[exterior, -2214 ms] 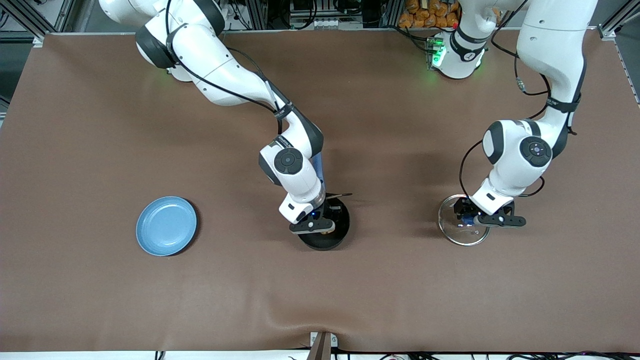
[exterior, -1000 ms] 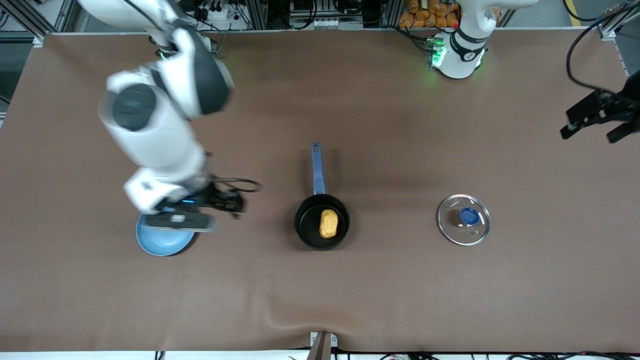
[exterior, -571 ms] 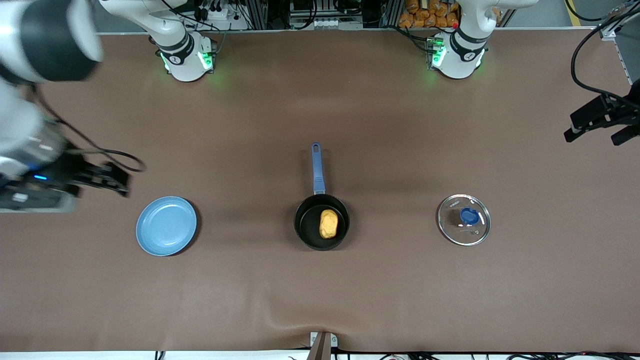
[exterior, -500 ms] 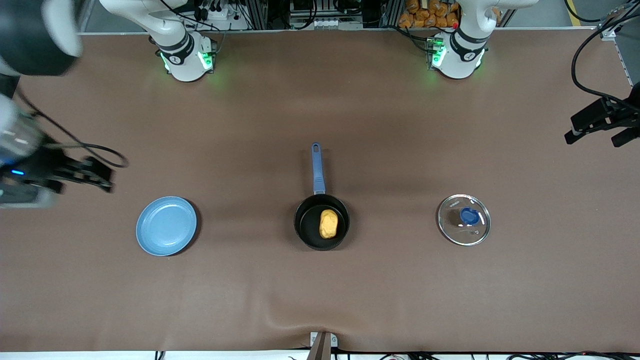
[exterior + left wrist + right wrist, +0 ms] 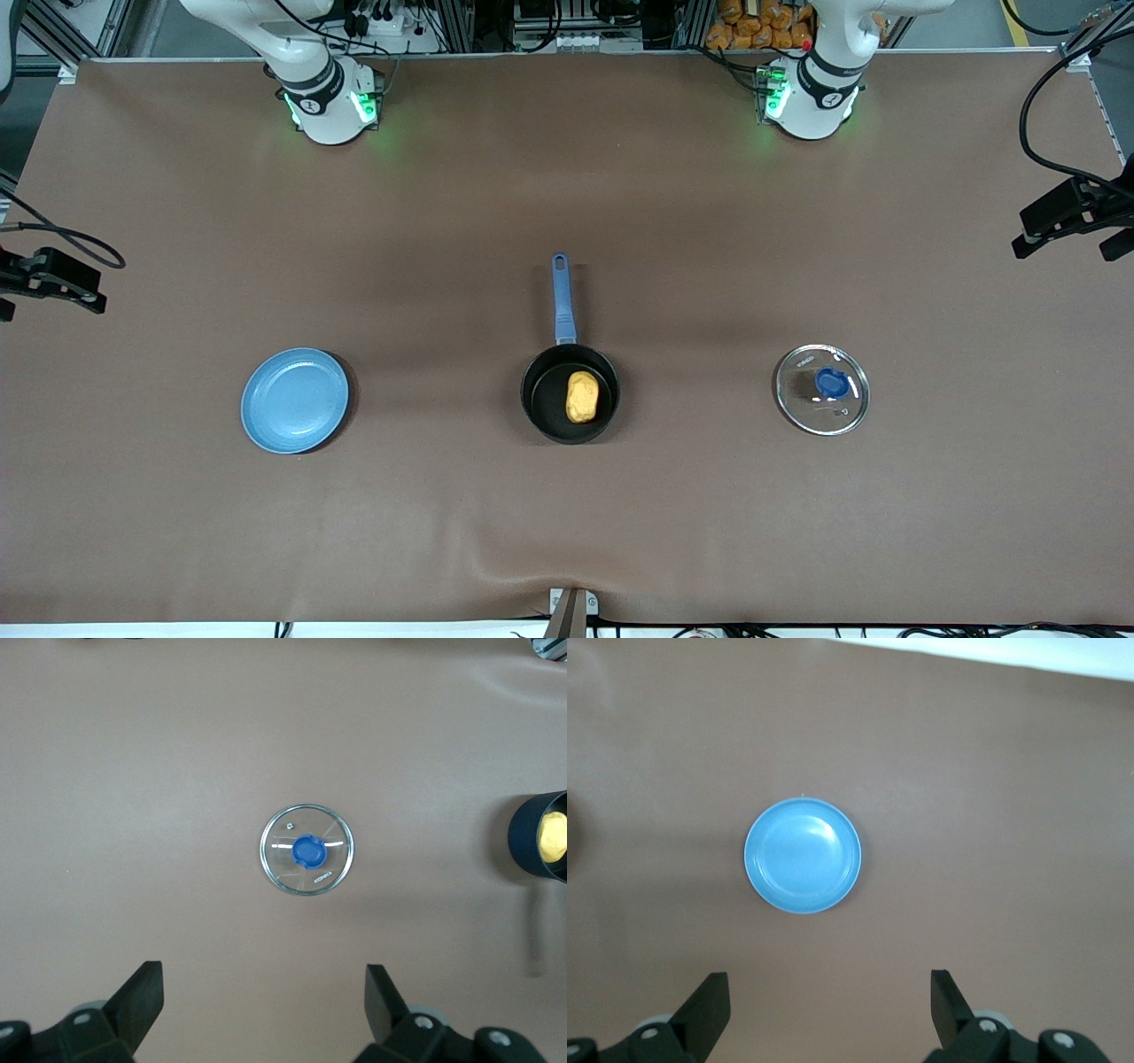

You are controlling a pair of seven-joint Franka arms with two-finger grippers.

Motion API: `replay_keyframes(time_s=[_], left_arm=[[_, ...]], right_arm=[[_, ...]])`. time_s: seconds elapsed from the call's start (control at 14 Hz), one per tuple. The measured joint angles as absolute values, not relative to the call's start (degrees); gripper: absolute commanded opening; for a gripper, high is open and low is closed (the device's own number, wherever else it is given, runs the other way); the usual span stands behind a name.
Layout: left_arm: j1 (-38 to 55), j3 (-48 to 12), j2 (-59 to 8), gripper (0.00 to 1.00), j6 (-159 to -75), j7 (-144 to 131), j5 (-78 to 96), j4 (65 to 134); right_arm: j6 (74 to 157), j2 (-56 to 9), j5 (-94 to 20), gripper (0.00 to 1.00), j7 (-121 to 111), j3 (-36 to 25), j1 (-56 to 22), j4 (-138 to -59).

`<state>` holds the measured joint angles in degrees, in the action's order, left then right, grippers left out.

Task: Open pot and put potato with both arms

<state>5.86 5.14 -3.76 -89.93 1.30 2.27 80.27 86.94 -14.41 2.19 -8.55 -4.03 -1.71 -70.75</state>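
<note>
Brown matting covers our table [image 5: 177, 532], where the potato [image 5: 582, 396] lies inside the pot [image 5: 570, 406], its lid [image 5: 822, 389] set well apart toward the left arm's end and a blue plate [image 5: 295, 400] toward the right arm's. We hold the left gripper [image 5: 263, 999] spread wide, high over the lid, and the right gripper [image 5: 828, 1003] spread wide, high over the plate.

Matt brown cloth table cover [image 5: 567, 532], clear glass lid [image 5: 822, 390], glossy blue plate [image 5: 295, 400], matt black pot [image 5: 570, 393].

You've got brown table cover [image 5: 567, 532], wrinkle near front edge | alu frame rails [image 5: 461, 22] w/ cables along far edge | orange items [image 5: 753, 22] far, left arm's end | light even
</note>
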Motion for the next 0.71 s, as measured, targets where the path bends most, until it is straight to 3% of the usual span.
replay_keyframes(time_s=[0.21,0.71], left_arm=[[-0.03,-3.74,-3.89,1.0,-89.83,0.86,2.05,80.28],[0.09,-2.01,-3.89,1.0,-89.83,0.28,2.05,80.23]], right_arm=[[88.94,-13.91,2.17,1.0,-8.73,-4.01,-0.75,-73.83],[89.35,-13.7,2.11,1.0,-8.77,-3.41,-0.66,-74.59]])
